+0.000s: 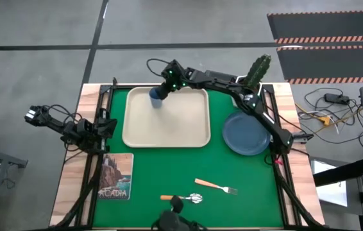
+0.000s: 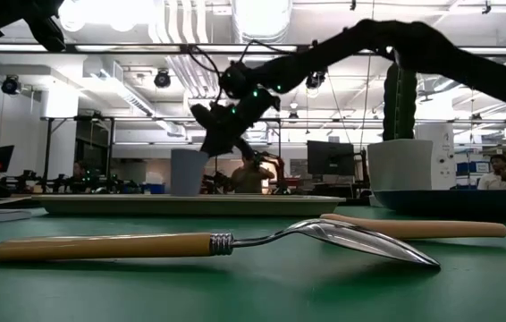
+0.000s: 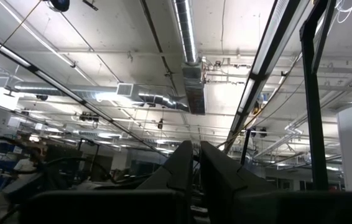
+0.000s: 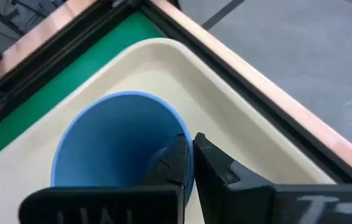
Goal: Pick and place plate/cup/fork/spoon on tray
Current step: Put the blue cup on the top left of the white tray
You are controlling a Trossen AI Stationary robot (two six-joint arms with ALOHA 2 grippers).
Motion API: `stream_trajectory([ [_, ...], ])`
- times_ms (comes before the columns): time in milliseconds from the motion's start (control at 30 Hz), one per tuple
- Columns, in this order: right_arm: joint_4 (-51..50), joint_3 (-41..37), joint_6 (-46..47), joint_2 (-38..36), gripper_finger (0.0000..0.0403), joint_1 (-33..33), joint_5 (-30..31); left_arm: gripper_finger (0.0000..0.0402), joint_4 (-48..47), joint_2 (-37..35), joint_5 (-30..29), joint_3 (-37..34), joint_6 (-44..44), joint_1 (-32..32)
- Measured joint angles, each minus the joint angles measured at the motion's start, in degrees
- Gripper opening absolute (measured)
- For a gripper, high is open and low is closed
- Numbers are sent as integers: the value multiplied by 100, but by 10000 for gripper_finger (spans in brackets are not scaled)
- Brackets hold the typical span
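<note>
While clamped by right pincer, cup over tray, plate beside.

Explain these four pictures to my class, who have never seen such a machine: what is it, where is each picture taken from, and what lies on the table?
Two robot arms work at a table. One picture looks straight down, one level across the tabletop, and two come from wrist cameras. The right gripper pinches the rim of the light-blue cup over a corner of the cream tray. The left gripper, shut, waits off the table's left edge. On the green mat lie the plate, fork and spoon.
</note>
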Motion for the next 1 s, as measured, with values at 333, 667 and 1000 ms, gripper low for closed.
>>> stream_trajectory([
  [333, 36, 39, -15, 33, 27, 13, 145, 11, 1, 0, -7, 0, 15, 0],
  [667, -33, 39, 98, -99, 105, 11, 147, 11, -1, 0, -11, 1, 15, 0],
  [1000, -1410, 83, -561, -903, 80, 4, 432, 11, -1, 0, -24, 2, 20, 0],
])
